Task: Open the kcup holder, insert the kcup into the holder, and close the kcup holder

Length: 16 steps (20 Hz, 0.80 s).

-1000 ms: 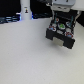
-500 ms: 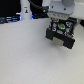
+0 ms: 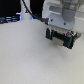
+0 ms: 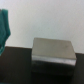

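Tabletop [image 3: 25, 55] pale and bare, kcup holder [image 3: 62, 39] dark, tool above it

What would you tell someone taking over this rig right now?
Pincer: up over the white table at the exterior view's right; open or shut cannot be told from the blur.
Kcup holder: the black box with the grey handle in the wrist view, looking closed.
Kcup: cannot be made out in either view.
Done: nothing visible.
Left: open the holder, insert the kcup, close it.
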{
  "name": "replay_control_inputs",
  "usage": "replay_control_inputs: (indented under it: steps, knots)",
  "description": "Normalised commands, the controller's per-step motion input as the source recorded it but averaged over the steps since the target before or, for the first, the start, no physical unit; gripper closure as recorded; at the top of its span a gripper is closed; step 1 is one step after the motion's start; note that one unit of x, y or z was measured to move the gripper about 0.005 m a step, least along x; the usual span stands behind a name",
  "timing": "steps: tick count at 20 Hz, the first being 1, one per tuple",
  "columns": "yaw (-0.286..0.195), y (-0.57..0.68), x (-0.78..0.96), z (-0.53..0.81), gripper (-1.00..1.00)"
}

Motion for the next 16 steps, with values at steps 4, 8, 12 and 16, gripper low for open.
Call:
replay_control_inputs:
  steps: [4, 8, 12, 16]
  knots:
    - [0.256, 0.08, -0.03, -0.20, -1.00]
    - [0.282, 0.03, -0.22, -0.19, -1.00]
    - [0.242, 0.10, -0.45, -0.13, -1.00]
    - [0.178, 0.28, -0.48, -0.02, -1.00]
